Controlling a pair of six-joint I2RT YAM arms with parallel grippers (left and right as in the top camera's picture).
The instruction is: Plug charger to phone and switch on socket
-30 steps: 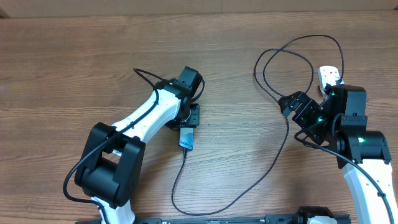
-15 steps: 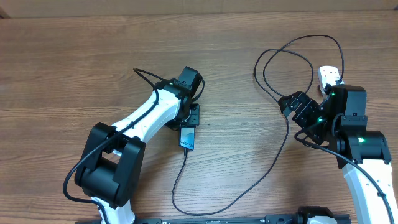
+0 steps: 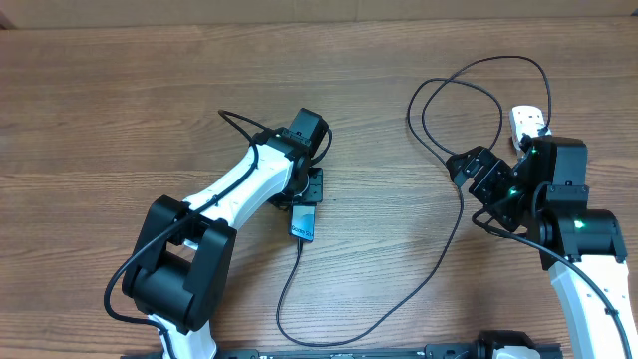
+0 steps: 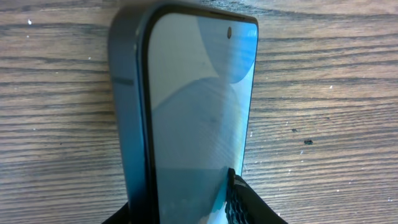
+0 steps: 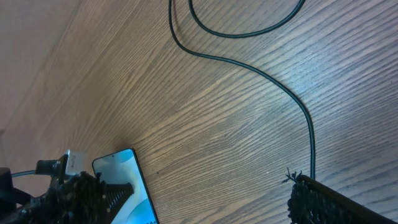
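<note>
A: Overhead vs wrist cams, biggest first?

B: Wood table (image 3: 120, 100) in all three. From overhead only: both arms, plus white socket (image 3: 526, 122) at far right.

A: Grippers?

B: Well left of socket: left gripper (image 3: 305, 204), narrow, clamped on phone (image 3: 303, 223). Near socket, just left of it: right gripper (image 5: 199, 190), spread wide, nothing between. Clearest in R wrist view.

A: Phone look?

B: Overhead: small blue-teal slab w/ dark lettering. L wrist view only: close-up, pale blue-grey screen w/ curved shapes, dark rounded frame, side button, punch-hole dot at far end.

A: Charger?

B: Thin black charger (image 5: 311, 149), in overhead & R wrist views. Looped left of socket, dropping past R fingers, sweeping round to phone's robot-side end. Tip seated or not: can't tell.

A: Smallest bit?

B: One ribbed pad (image 4: 239, 199) pressed on screen's near corner; other pad hidden.
</note>
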